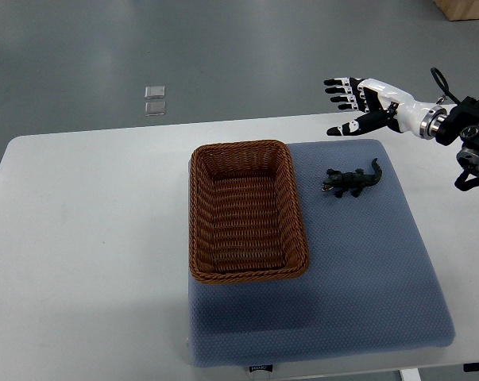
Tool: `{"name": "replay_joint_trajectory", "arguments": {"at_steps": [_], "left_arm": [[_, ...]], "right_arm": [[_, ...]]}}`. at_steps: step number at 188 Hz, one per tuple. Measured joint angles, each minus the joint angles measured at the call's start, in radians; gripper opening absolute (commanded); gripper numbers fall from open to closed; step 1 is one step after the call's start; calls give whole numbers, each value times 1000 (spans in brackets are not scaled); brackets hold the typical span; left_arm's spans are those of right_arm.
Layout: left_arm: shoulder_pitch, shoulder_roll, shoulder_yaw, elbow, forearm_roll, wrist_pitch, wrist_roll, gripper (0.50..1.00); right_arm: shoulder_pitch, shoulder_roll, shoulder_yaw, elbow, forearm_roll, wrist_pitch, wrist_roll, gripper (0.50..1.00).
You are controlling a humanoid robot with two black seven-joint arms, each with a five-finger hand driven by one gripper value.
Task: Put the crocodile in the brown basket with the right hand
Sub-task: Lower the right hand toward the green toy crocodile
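Right hand [365,107]: your fingers are spread wide, gripping nothing, above the blue mat's [358,294] far edge.
Crocodile [352,181]: lying on the mat, just your side of the hand, snout towards the basket.
Brown basket [198,214]: left of the crocodile, near but apart; only bare mat between them.
Table [80,238]: white, under everything.

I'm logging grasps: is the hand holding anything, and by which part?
Nothing is held. The right hand is open, fingers spread, apart from the crocodile, which lies on the blue pad.
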Motion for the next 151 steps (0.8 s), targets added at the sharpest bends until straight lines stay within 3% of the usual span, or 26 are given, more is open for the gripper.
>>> {"name": "replay_joint_trajectory", "arguments": {"at_steps": [77,151], "left_arm": [[0,0,0,0,0,0,0,1000],[0,0,0,0,0,0,0,1000]], "right_arm": [[59,2,-17,5,-549,-15,16,932],[103,-2,-201,4,-770,-81,16,932]]}}
